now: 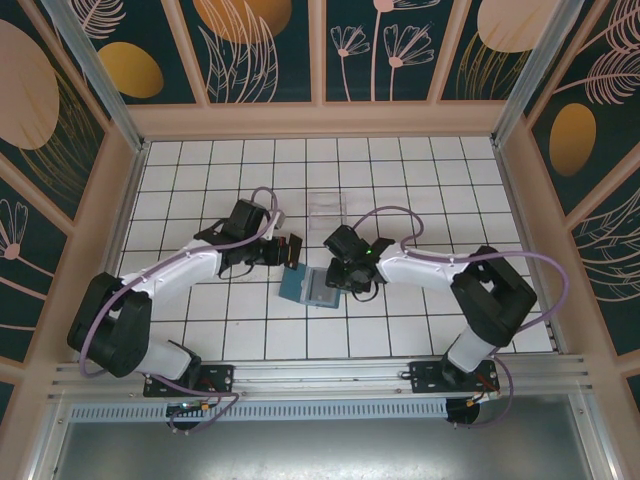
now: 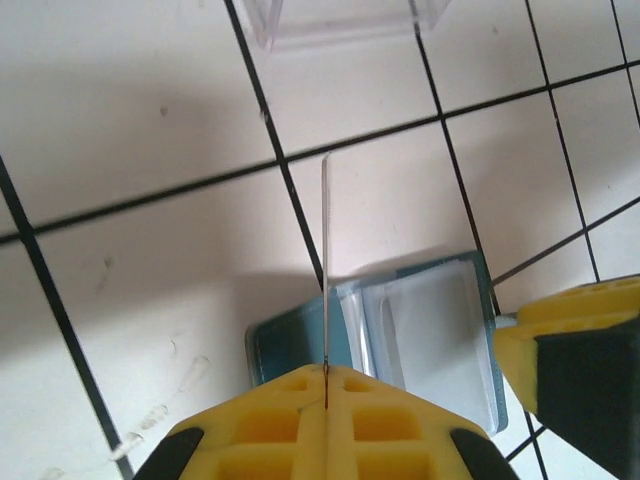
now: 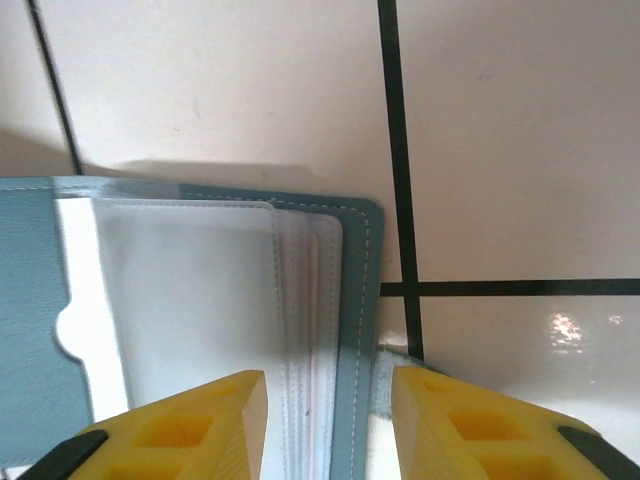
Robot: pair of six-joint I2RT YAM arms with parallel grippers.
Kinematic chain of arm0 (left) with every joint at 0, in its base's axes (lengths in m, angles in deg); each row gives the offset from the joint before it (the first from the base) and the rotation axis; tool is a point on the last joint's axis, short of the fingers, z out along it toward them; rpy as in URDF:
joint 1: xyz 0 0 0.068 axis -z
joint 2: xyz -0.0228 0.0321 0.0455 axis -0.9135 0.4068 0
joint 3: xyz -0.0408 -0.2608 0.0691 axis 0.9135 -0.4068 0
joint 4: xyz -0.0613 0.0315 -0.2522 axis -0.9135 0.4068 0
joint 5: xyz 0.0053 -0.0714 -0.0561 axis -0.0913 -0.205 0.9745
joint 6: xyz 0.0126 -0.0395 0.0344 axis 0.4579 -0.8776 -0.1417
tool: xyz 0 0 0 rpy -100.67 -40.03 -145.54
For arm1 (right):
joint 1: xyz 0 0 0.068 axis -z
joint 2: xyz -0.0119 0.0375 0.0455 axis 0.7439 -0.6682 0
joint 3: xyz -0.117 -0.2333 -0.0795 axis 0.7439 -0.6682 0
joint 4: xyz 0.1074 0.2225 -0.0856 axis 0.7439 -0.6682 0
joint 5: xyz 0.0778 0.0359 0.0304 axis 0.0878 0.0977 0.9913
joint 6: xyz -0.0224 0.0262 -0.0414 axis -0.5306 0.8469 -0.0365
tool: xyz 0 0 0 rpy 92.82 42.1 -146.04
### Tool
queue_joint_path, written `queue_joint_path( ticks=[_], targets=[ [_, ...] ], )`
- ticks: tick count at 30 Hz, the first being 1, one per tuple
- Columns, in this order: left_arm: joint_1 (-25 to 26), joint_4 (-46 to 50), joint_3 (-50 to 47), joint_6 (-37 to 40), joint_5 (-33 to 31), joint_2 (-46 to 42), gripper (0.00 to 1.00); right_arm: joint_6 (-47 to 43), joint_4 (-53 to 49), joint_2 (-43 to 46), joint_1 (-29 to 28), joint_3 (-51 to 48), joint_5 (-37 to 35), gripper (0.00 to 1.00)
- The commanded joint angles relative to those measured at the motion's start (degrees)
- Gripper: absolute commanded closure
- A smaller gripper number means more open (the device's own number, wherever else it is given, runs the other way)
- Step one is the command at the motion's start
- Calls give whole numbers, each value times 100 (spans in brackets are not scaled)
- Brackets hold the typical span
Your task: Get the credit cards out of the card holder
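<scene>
Left pincer point(image 2: 325, 385) grips 1 credit card point(image 2: 325, 250) above the card holder point(image 2: 430, 330)

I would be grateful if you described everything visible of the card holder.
The card holder is a teal-blue bifold with a stitched border and layered, cloudy clear plastic pockets. It lies open and flat on the white tiled table. The right hand has its yellow fingers either side of one stitched edge; contact is unclear.

- Bright, even light from overhead, and the white tiled table shows smudges, small specks and soft grey shadows.
- Right wrist view: small glare spot on a glossy tile.
- Left gripper point(image 2: 326, 385) blurs up close, while the credit card point(image 2: 325, 270) edge is crisp.
</scene>
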Motion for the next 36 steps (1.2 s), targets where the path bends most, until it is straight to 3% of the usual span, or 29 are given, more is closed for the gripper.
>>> queue_joint_path(
  ticks=[1,8,11,20,28,36],
  targets=[
    [-41,526,426,643,-201,-9,94,-115,-230,461,121,149,-215,62],
    [-41,1156,1735,1681,-255,680,93,-454,-472,977,694,160,-229,62],
    [-41,1370,2301,2151,-561,1033,93,-661,-629,1155,978,186,-242,62],
    [-32,2092,3966,4427,-327,2042,96,-1055,-775,1604,1709,155,-76,63],
    [47,3554,5461,6195,-151,3095,97,-1147,-859,1686,1985,258,-5,63],
    [79,4379,6991,6942,-96,4081,96,-1113,-855,1632,2032,322,-13,64]
  ],
)
